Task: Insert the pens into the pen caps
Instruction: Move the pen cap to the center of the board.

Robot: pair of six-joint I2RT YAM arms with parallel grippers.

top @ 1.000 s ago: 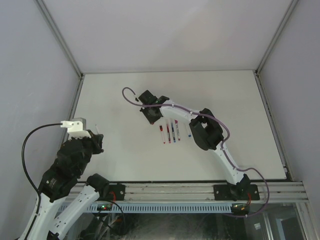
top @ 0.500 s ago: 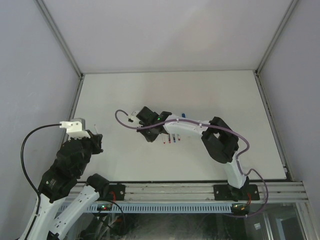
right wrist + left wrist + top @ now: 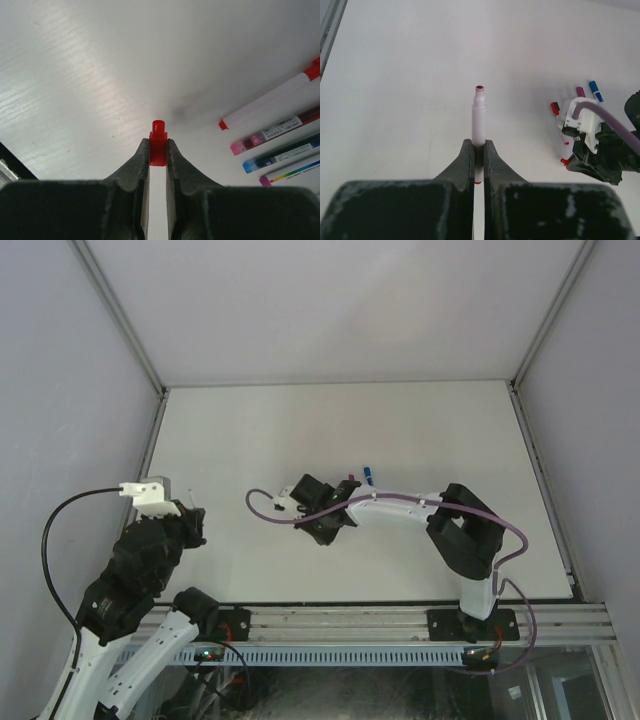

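My left gripper [image 3: 478, 145] is shut on a white pen [image 3: 479, 112] whose uncapped red tip points away from the camera. In the top view this gripper [image 3: 190, 510] is held above the table's left side. My right gripper [image 3: 158, 142] is shut on a red pen cap [image 3: 158, 131], low over the table. The top view shows it [image 3: 312, 523] near the table's middle, and the cap [image 3: 564, 161] also shows in the left wrist view. Several pens lie side by side next to it: a white one with red ends [image 3: 270, 102], a magenta one [image 3: 272, 131] and a blue one [image 3: 280, 154].
The right arm [image 3: 400, 508] stretches over the row of pens and hides most of it in the top view; only a blue end [image 3: 369, 476] and a reddish end [image 3: 351, 480] stick out. A purple cable [image 3: 262, 512] loops off the right wrist. The white table [image 3: 430, 430] is walled on three sides.
The right arm has swung toward the near edge and slightly right, carrying the red cap, and now lies over the pen row. The left arm and its pen have stayed still.
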